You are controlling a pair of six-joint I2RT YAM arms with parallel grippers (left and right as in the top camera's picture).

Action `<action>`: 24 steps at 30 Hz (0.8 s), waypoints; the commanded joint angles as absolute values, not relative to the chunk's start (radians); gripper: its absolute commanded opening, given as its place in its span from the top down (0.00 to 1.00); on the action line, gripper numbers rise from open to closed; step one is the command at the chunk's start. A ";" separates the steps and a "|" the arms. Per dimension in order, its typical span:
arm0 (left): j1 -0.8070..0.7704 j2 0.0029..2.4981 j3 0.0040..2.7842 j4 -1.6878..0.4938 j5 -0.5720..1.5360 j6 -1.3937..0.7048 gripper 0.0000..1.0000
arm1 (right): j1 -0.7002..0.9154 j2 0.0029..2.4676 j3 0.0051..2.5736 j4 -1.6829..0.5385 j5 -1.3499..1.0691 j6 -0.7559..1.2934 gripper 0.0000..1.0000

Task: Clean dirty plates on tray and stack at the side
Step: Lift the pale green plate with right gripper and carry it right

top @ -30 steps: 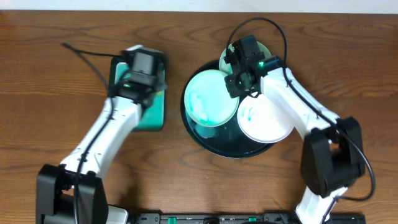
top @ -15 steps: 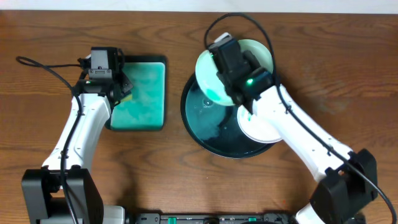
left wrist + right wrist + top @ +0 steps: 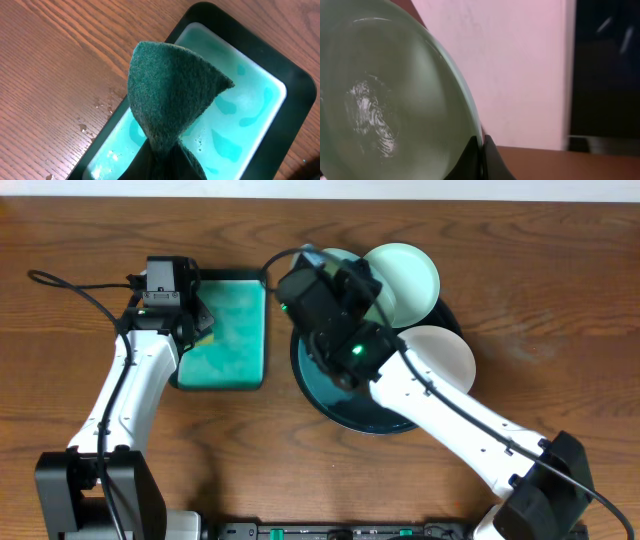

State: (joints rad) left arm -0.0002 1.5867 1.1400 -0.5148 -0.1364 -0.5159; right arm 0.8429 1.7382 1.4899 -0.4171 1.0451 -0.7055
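While the left gripper [image 3: 165, 162] pinches a green sponge [image 3: 170, 95] over the teal sponge tray [image 3: 260, 95], the right gripper [image 3: 481, 150] clamps one dirty plate [image 3: 385, 115] by the rim, apparently held above the black tray [image 3: 345, 402] near the tabletop [image 3: 560, 280] far edge.

Three plates on the count: a pale mint plate [image 3: 400, 275] and a white plate [image 3: 440, 358] in the overhead view, and a third plate [image 3: 380, 115] filling the right wrist camera. Two trays: one round black tray [image 3: 318, 385], one rectangular teal tray [image 3: 235, 340]. One green scouring pad [image 3: 170, 105]. Two arms — left arm [image 3: 130, 395], right arm [image 3: 450, 420].
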 commanded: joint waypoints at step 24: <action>0.004 1.585 1.134 -0.519 -0.138 -0.498 0.93 | 0.825 1.723 1.488 -0.523 0.778 -0.624 0.99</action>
State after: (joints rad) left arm -0.0002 1.5867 1.1400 -0.5167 -0.1364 -0.5156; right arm 0.8867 1.7382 1.4899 -0.4908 1.0092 -0.7910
